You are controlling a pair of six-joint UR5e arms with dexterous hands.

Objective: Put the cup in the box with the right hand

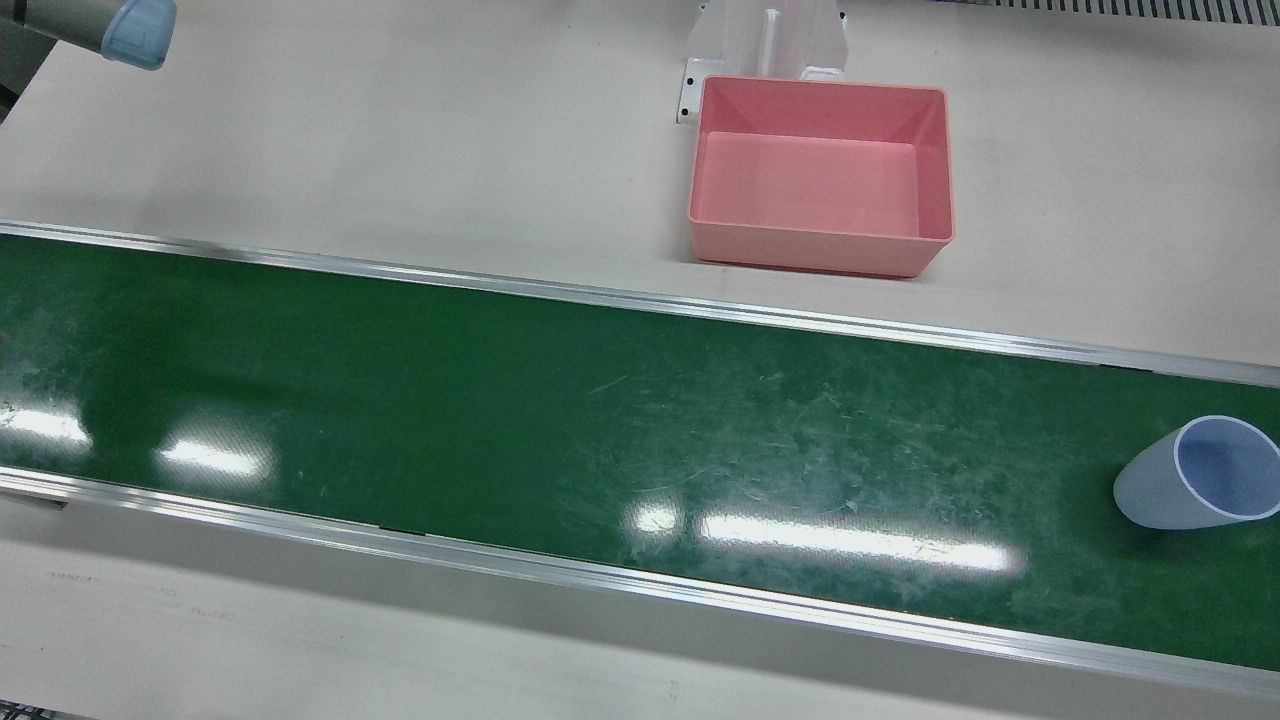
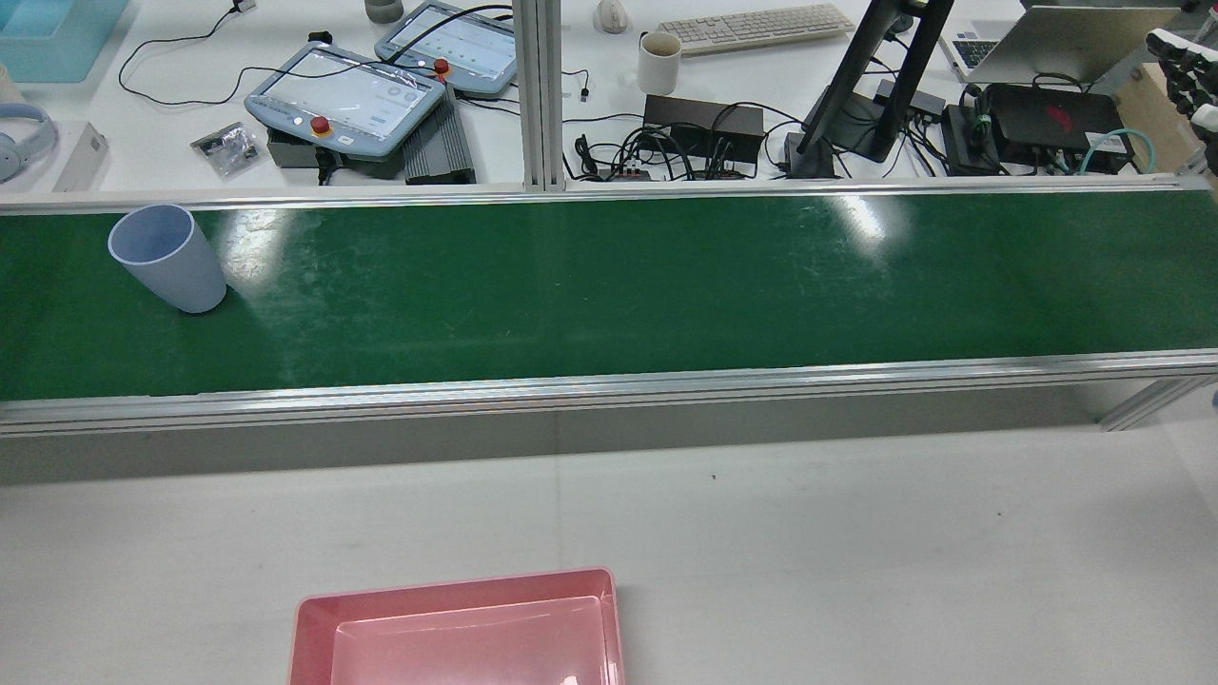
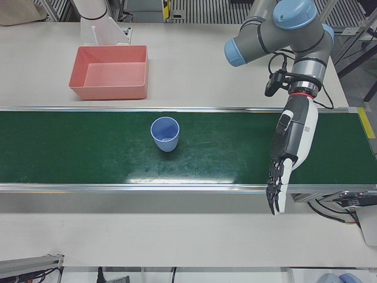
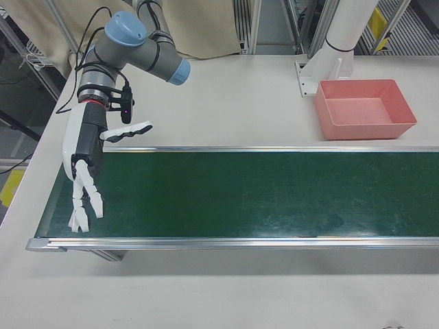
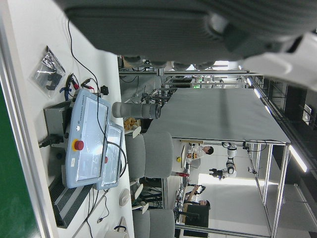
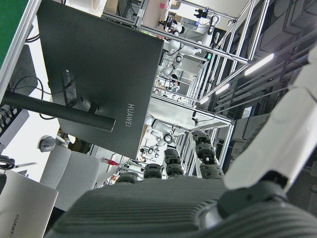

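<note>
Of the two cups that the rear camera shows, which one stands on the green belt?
The pale blue cup, upright near the left end of the belt. The white mug stands on the desk beyond the belt, beside the cables.

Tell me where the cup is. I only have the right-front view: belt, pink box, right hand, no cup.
Observer: The cup is on the green belt, on the half before the robot's left arm, outside your frame.
Operator: Standing or tipped?
Observer: Upright, mouth up, and it looks empty.
Operator: Left hand in the way?
Observer: No. The left hand hangs open over the belt, nearer the robot's left end than the cup and apart from it.
</note>
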